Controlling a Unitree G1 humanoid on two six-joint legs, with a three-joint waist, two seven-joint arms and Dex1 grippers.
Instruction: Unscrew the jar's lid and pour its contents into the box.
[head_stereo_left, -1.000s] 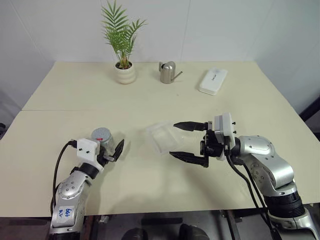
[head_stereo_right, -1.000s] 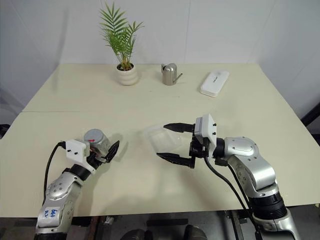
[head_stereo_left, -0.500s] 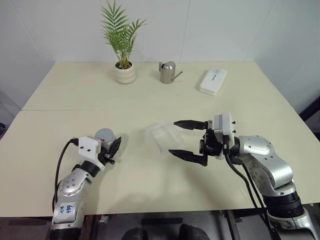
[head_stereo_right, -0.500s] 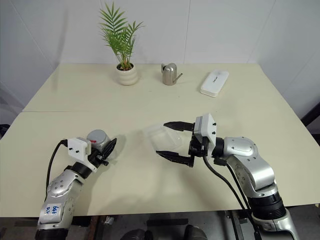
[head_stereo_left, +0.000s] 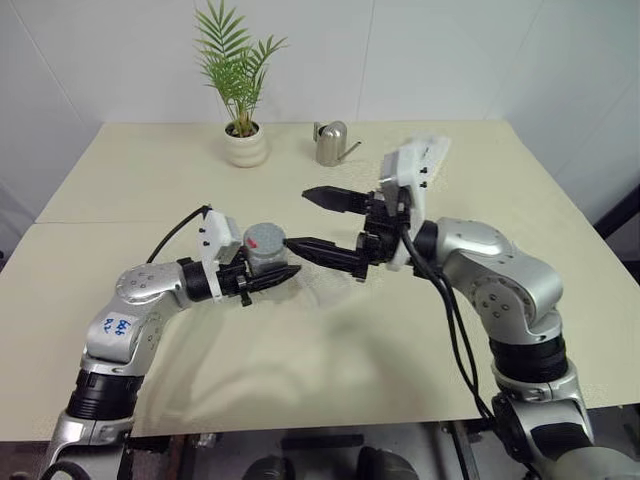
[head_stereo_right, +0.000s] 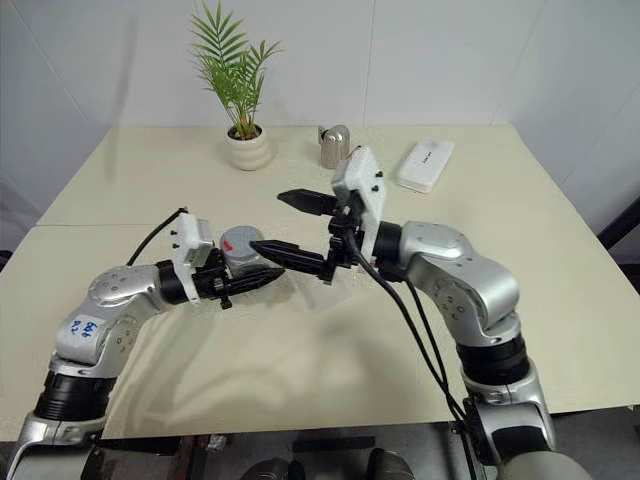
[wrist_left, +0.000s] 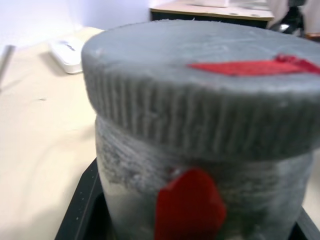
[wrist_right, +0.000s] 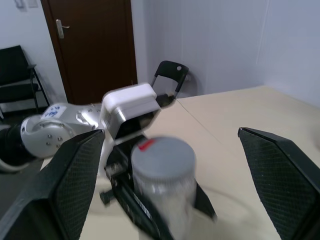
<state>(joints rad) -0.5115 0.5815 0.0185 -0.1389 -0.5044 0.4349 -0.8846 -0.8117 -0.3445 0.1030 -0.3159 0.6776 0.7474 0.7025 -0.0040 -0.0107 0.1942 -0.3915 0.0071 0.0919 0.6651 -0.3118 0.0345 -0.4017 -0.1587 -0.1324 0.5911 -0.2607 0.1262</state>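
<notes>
My left gripper is shut on the jar and holds it upright above the table, left of centre. The grey lid with its red mark sits on the jar. In the left wrist view the lid and the jar's frosted wall with a red patch are very close. My right gripper is open, pointing left at the jar, one finger above and beyond it, the other beside the lid. The right wrist view shows the jar between the wide black fingers. The clear box lies faintly below. The contents cannot be made out.
A potted palm, a silver watering can and a white oblong case stand along the far edge of the cream table. The right forearm and its cable reach across the table's right half.
The left gripper has shut on the jar, lifted it off the table and carried it right, toward the centre. The right gripper, still open, rose and moved left to meet the jar.
</notes>
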